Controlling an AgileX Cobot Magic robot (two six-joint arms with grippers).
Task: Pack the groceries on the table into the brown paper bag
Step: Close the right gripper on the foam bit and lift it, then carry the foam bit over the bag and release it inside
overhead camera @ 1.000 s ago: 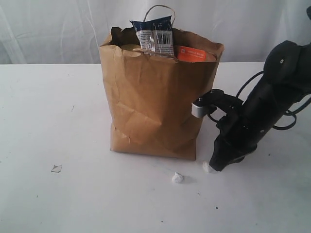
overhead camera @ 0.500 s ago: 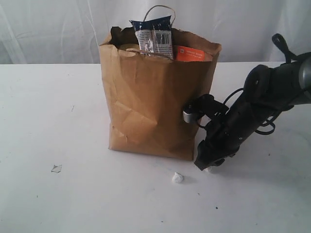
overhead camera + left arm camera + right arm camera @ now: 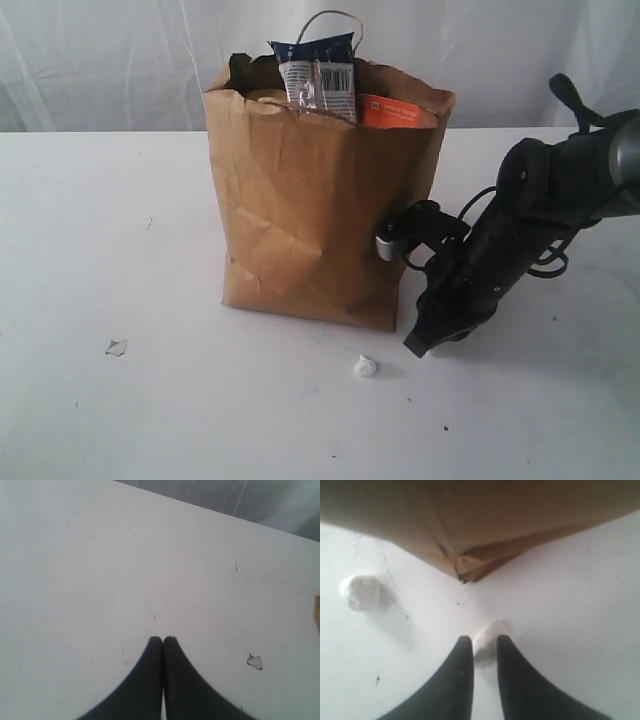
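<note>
The brown paper bag (image 3: 310, 220) stands upright on the white table (image 3: 120, 240). Out of its rim stick a navy packet (image 3: 318, 70) and the orange label of a pouch (image 3: 395, 110); other groceries inside are hidden. My right gripper (image 3: 413, 348) points down at the table beside the bag's front right corner (image 3: 462, 570). Its jaws (image 3: 484, 641) stand narrowly apart, closing over a small white lump (image 3: 489, 632). My left gripper (image 3: 163, 639) is shut with nothing in it, over bare table, and does not show in the exterior view.
A second small white lump (image 3: 365, 368) lies on the table just left of the right gripper, also in the right wrist view (image 3: 361, 592). A pale torn scrap (image 3: 116, 347) lies front left, near the left gripper (image 3: 254, 662). White curtain behind.
The right arm has moved left toward the bag's corner and its tip now covers the white lump that lay beside it. The bag has shifted slightly left; the left gripper has not moved.
</note>
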